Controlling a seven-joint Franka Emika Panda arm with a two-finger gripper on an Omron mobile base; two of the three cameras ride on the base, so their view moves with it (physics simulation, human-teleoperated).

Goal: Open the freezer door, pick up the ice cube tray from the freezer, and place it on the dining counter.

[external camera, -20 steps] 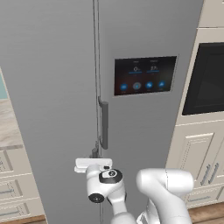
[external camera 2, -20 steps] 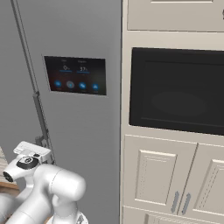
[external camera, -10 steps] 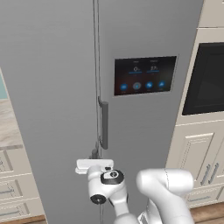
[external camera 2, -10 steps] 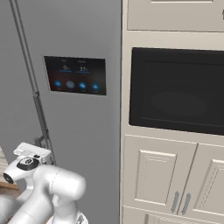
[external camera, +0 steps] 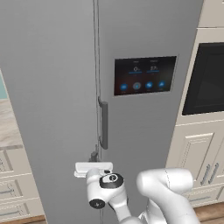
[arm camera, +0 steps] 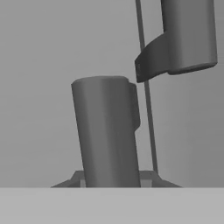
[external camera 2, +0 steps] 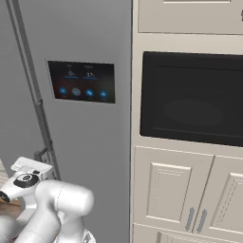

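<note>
In the left base view, the freezer door [external camera: 48,109] fills the left half as a plain matte-grey panel and stands slightly ajar beside the neighbouring grey door with the black touchscreen panel [external camera: 145,75]. A vertical grey bar handle [external camera: 103,124] runs beside the seam between the two doors. The gripper [external camera: 94,156] reaches up from the white arm to the seam just below that bar, its dark fingers mostly hidden behind the white hand. A strip of marble worktop [external camera: 8,127] and cream drawers show at the far left.

In the right base view, the gripper [external camera 2: 42,153] sits low on the left, at the thin handle line of the freezer door [external camera 2: 14,104]. A black oven [external camera 2: 192,97] is set in cream cabinets [external camera 2: 185,190] to the right.

In the hand view, a grey handle bar [arm camera: 107,131] rises from the bottom centre, between the dark finger tips, which close in on it from both sides. A second bar handle [arm camera: 188,35] hangs at the upper right, across the door seam.
</note>
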